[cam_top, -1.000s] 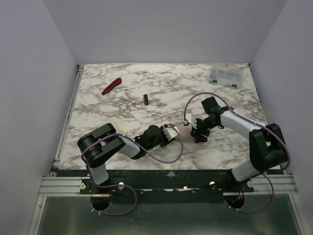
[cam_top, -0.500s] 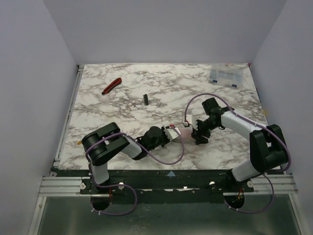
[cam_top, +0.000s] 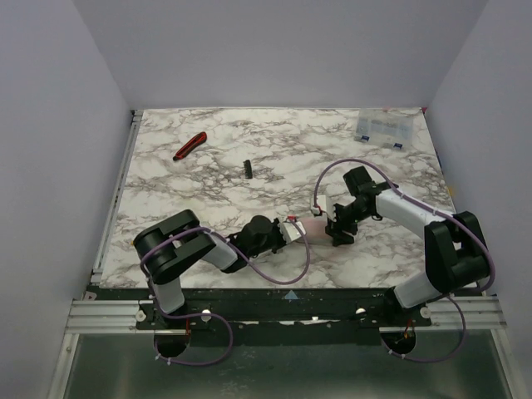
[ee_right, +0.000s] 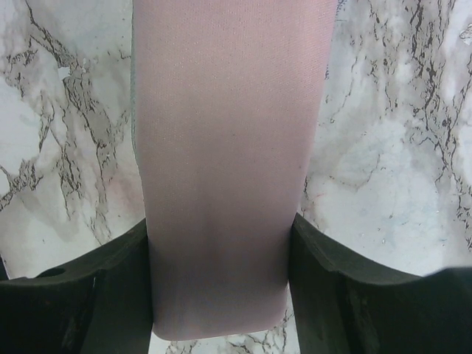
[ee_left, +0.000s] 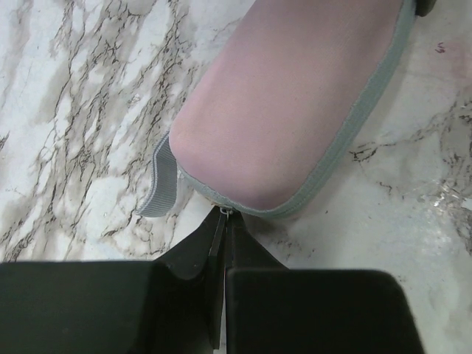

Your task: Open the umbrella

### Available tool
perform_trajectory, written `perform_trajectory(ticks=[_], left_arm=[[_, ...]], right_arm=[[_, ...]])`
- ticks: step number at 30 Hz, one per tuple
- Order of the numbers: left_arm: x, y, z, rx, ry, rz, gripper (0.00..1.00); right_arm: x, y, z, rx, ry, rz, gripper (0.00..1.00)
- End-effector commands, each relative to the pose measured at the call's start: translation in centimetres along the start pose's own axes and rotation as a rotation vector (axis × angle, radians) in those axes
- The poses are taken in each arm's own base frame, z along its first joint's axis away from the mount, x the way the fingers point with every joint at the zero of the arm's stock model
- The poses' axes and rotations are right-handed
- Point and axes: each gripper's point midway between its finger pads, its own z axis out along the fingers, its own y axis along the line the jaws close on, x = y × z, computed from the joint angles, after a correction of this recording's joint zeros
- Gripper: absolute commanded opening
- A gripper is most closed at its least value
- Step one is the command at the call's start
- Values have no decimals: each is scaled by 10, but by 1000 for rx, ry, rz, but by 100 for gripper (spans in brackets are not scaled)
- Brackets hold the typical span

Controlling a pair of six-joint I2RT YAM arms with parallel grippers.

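The umbrella is a folded peach-pink fabric bundle with a grey edge band, lying on the marble table between my two grippers. My left gripper is shut on a small metal pull at the grey band on the umbrella's rounded end. A grey loop tab hangs beside it. My right gripper is shut on the umbrella's body, one finger on each side. The left gripper and right gripper hold opposite ends. The shaft, handle and lining are hidden.
A red-and-black hand tool lies at the far left. A small black piece lies mid-table. A clear plastic box stands at the far right corner. Grey walls close in three sides of the table.
My left gripper has drawn slightly to the left and nearer, and has now shut on the pull. A little more pink shows between the grippers. The right arm has barely moved.
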Motion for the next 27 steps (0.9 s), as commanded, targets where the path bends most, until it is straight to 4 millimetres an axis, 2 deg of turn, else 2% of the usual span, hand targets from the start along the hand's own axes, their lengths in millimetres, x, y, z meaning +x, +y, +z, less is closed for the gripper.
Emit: perform_trajectory(ticks=[1, 8, 14, 15, 20, 21, 23, 27], left_arm=[[-28, -26, -11, 139, -97, -5, 0], [-29, -47, -17, 257, -81, -58, 0], [-31, -41, -5, 235, -43, -119, 0], [-30, -39, -3, 231, -34, -142, 0], [-17, -13, 6, 190, 26, -260, 0], [-16, -9, 7, 188, 29, -272, 0], [-12, -1, 8, 187, 42, -278, 0], [-7, 5, 9, 198, 49, -249, 0]], right_arm=[[25, 20, 15, -34, 59, 131, 0], [21, -7, 18, 127, 16, 194, 0], [6, -1, 23, 92, -63, 306, 1], [2, 3, 23, 70, -75, 324, 8], [-8, 28, 20, -64, -98, 390, 64], [-11, 33, 18, -89, -99, 402, 72], [-18, 39, 13, -135, -113, 418, 84], [-35, 29, 5, -142, -152, 472, 90]])
